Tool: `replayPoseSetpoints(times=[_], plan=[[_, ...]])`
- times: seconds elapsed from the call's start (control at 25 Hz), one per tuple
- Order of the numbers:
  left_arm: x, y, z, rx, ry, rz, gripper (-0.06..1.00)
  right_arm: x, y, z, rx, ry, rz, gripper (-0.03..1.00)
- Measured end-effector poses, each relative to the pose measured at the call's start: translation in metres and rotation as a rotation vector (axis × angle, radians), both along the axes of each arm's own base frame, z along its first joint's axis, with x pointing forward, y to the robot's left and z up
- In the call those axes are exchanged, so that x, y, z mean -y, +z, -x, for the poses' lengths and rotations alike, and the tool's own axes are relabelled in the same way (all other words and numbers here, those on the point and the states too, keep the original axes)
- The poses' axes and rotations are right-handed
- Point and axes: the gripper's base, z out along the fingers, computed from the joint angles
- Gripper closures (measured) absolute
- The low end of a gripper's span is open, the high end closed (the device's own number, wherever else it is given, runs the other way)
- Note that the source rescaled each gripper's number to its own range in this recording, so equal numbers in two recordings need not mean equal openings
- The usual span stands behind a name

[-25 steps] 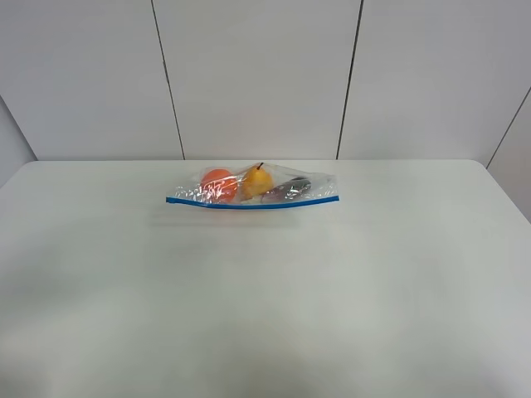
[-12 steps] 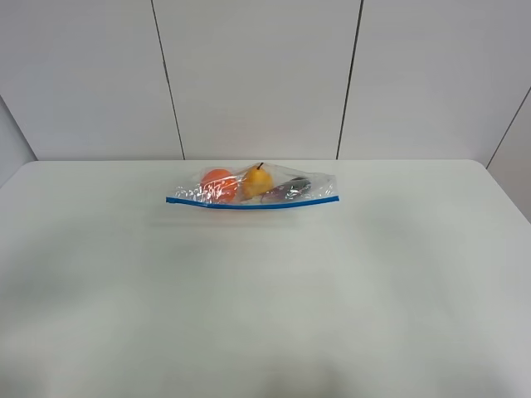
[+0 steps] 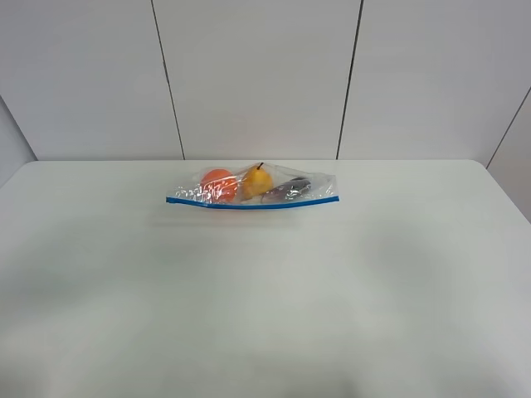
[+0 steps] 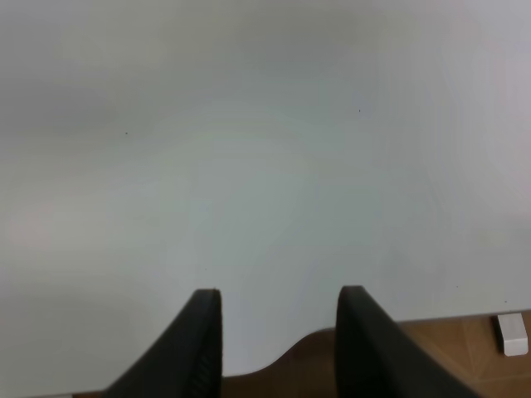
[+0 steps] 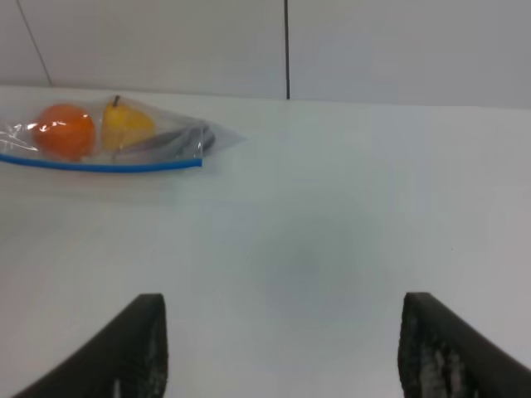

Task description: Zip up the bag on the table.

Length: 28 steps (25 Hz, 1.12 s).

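The bag (image 3: 253,189) is a clear plastic zip bag lying at the back middle of the white table (image 3: 265,290). Its blue zipper strip (image 3: 249,204) runs along the near long edge. An orange item (image 3: 217,184), a yellow pear (image 3: 258,180) and a purple item (image 3: 286,189) show through it. Neither gripper shows in the exterior high view. My left gripper (image 4: 280,292) is open and empty over bare table near an edge. My right gripper (image 5: 282,303) is wide open and empty, well short of the bag (image 5: 108,141), which lies far ahead of it to one side.
Grey wall panels (image 3: 257,75) stand right behind the table. The left wrist view shows the table's edge with wooden floor (image 4: 465,348) and a small white object (image 4: 513,333) below it.
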Motion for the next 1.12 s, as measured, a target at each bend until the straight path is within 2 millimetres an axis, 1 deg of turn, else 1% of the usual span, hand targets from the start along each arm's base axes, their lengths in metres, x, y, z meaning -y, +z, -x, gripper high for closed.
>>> replayPoseSetpoints(times=[0.2, 0.36, 0.56, 0.72, 1.12], plan=[[0.000, 0.000, 0.000, 0.000, 0.000, 0.000, 0.44, 0.000, -0.028, 0.005, 0.009, -0.006, -0.009, 0.03], [0.000, 0.000, 0.000, 0.000, 0.000, 0.000, 0.44, 0.000, -0.046, 0.009, 0.033, -0.009, -0.012, 0.03], [0.000, 0.000, 0.000, 0.001, 0.000, 0.000, 0.44, 0.001, -0.059, 0.002, -0.008, -0.016, -0.009, 0.03], [0.000, 0.000, 0.000, 0.001, 0.000, 0.000, 0.44, 0.003, -0.074, -0.007, -0.056, -0.029, 0.001, 0.03], [0.000, 0.000, 0.000, 0.001, 0.000, 0.000, 0.44, 0.006, -0.078, -0.011, -0.050, -0.060, 0.012, 0.03]])
